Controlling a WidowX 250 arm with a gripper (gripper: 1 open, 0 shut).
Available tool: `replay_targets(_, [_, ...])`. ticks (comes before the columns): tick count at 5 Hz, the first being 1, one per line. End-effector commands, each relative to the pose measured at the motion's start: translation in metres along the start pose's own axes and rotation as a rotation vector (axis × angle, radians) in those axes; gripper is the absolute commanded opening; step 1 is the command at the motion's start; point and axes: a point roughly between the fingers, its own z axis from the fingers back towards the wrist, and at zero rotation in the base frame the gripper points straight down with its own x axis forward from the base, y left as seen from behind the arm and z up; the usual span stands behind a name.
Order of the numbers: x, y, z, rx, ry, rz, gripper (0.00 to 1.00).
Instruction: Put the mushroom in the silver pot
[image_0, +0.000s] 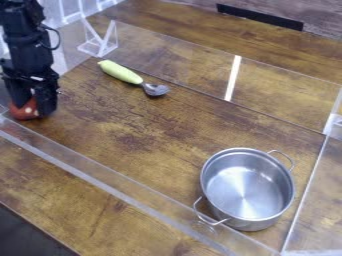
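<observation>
Over the mushroom (24, 104), downward-pointing fingers (44, 98)

Dark brown wood-grain surface (174, 120) fills nearly the whole view, planks running diagonally, knots and streaks visible. Clear acrylic walls (120, 190) fence the work area: a low strip along the near edge, another panel at the right side, edges catching light. One bright white reflection streak (233, 78) stands on the far panel. At top left, a white wire-like stand (94, 38). At the top edge, a dark flat strip (267, 15), unidentifiable. Lighting even, soft.
</observation>
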Motion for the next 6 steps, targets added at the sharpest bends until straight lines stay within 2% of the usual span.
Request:
replay_targets(1, [-0.007,0.003,-0.009,0.002,-0.009,0.022,0.00])
replay_targets(3, [-0.013,-0.015,0.038,0.029,-0.066,0.004,0.00])
replay_targets(4, [-0.016,-0.033,0.070,0.034,-0.113,-0.021,0.00])
replay_targets(5, [-0.008,-0.069,0.108,0.039,-0.170,-0.084,0.00])
replay_targets(6, [-0.003,-0.110,0.133,0.037,-0.221,-0.167,0.00])
